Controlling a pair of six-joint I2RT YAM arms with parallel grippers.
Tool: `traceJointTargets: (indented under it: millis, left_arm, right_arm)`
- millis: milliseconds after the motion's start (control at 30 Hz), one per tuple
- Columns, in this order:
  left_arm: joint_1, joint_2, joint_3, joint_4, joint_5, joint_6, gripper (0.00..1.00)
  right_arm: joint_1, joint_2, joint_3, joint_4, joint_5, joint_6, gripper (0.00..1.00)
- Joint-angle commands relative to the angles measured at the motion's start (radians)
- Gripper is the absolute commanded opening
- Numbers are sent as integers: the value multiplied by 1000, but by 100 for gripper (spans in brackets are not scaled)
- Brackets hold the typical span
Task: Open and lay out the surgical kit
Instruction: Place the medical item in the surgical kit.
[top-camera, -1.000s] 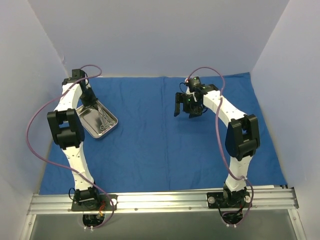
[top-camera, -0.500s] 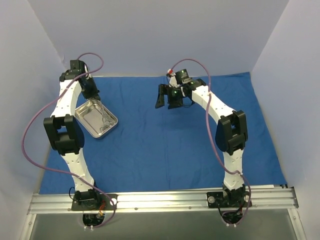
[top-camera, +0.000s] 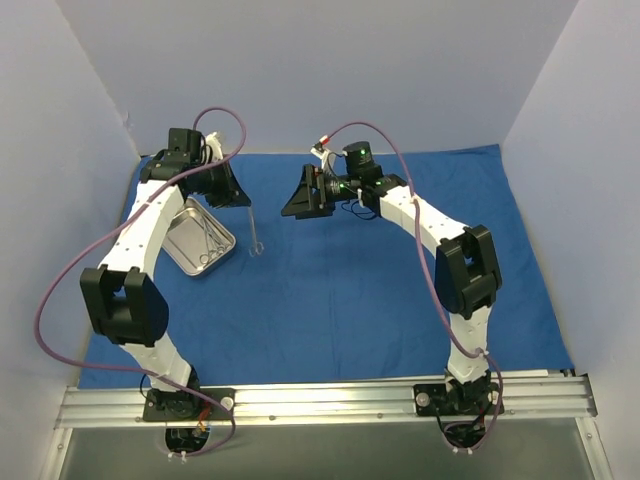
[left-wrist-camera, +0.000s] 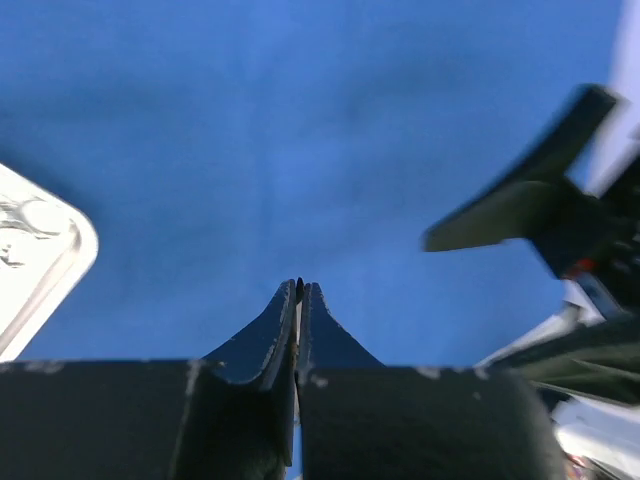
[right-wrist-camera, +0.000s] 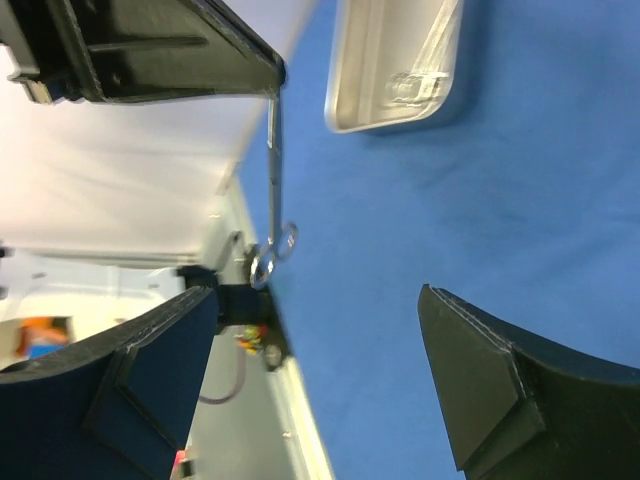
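Instrument (top-camera: 254, 230) thin, shiny, ring-handled, vertical

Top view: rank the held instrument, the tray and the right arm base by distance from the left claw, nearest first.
1. instrument: gripped by the left claw, hanging below it.
2. tray: on the cloth, just left of the claw.
3. right arm base: far off, at the near right edge.

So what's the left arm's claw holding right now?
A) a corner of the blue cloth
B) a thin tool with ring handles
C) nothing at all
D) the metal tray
B: the left claw is shut on a thin tool that hangs ring handles down above the blue cloth, off to the side of the tray.
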Motion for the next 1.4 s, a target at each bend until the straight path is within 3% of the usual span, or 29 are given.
traceJointTargets:
  millis: [0, 400, 767, 833, 967, 1233, 1367]
  left_arm:
    - [5, -104, -72, 126, 159, -77, 2]
    - [-38, -191, -192, 298, 296, -219, 2]
    - [-38, -200, -221, 352, 333, -265, 2]
    - [-38, -199, -219, 349, 331, -259, 2]
    - [-38, -191, -212, 337, 325, -245, 2]
    - [-39, -167, -196, 324, 322, -229, 2]
    - [-39, -148, -192, 305, 311, -208, 2]
  right_arm:
    - [10, -116, -82, 304, -153, 155, 83]
    - [65, -88, -197, 783, -215, 527, 73]
    - [68, -71, -232, 835, -212, 568, 67]
    - [64, -85, -237, 803, -201, 520, 67]
    - [56, -108, -171, 464, -161, 287, 67]
    - [38, -113, -88, 280, -134, 145, 67]
    - [16, -85, 13, -83, -19, -65, 65]
